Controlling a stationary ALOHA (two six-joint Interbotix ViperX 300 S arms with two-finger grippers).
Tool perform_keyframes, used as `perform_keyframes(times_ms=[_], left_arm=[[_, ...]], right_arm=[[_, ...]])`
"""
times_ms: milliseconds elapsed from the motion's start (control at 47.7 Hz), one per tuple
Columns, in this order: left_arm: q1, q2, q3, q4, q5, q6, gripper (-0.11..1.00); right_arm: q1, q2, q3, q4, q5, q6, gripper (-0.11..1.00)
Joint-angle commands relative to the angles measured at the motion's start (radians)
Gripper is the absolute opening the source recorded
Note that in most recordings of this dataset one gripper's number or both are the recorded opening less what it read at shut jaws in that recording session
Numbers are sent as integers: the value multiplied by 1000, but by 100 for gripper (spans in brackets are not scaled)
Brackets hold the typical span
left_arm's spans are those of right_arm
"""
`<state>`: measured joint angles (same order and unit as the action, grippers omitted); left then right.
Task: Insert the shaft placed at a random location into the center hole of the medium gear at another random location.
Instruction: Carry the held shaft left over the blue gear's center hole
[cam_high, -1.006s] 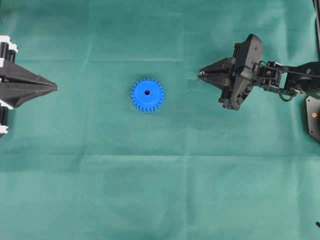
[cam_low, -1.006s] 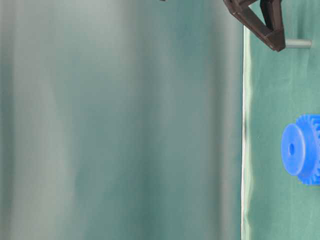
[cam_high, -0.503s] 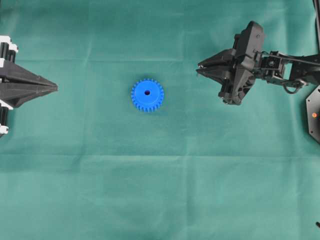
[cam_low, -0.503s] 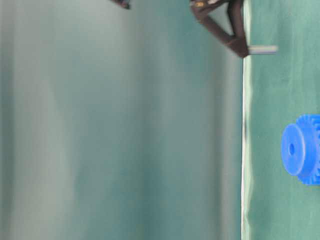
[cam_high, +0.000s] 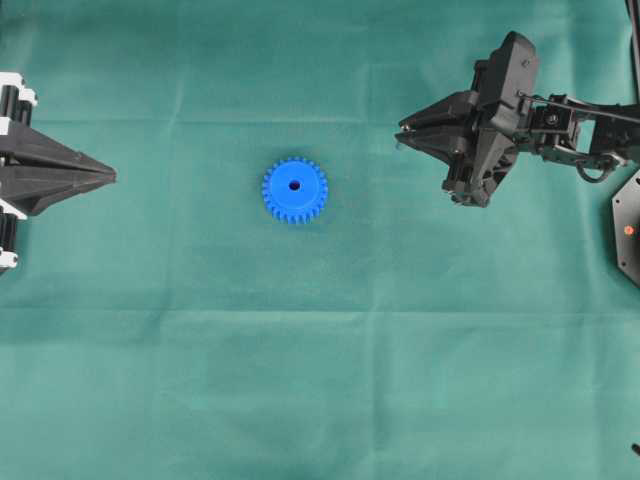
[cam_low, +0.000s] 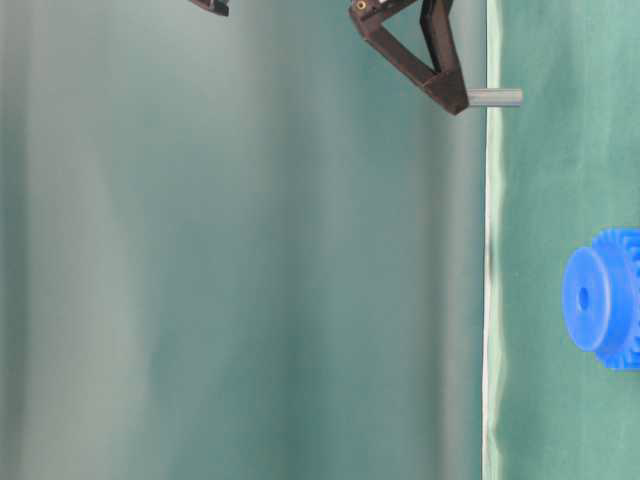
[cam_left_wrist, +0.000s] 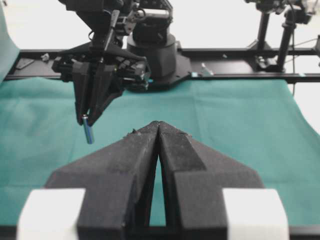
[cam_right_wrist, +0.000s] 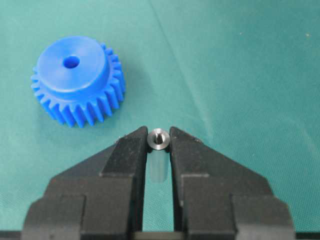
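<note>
From overhead, the medium gear (cam_high: 295, 189) is lying flat on the green cloth (cam_high: 320, 380) a little left of centre, its center hole (cam_high: 295, 185) facing up. The right gripper (cam_high: 402, 137) is sitting at upper right, well apart from the gear; the shaft is too small to make out here. The left gripper (cam_high: 112, 176) is resting at the left edge, jaws pressed together and holding nothing.

In the sideways table-level view, the shaft (cam_low: 494, 97) is sticking out of the right gripper's tip at the top, its long axis square to the cloth, free end pointing at it.

The left wrist view is showing the shaft (cam_left_wrist: 88, 131) hanging downward, slightly tilted.

In the right wrist view, both jaws are pinching the shaft (cam_right_wrist: 158, 138) end-on, below and right of the gear (cam_right_wrist: 76, 80).
</note>
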<state>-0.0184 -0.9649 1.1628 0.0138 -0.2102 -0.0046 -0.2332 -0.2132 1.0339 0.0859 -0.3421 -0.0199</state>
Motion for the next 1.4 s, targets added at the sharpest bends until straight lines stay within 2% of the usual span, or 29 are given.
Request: perform_keyframes(times_ms=[0,272,1006,1383], left_arm=[[-2,9,-23,3,-8,-2,0],[-2,9,-21,3,-9,-2,0],[-2,12,-21,3,-5,-2,0],[-2,11,-23,3,-5,-2,0]], right_arm=[[3,-12,-23,-2,2,-17,14],[20,21,-58,-2,-12,-17,14],[121,261,-350,0,-5,-15,14],[140,304,-399,-2,-2,-15,14]])
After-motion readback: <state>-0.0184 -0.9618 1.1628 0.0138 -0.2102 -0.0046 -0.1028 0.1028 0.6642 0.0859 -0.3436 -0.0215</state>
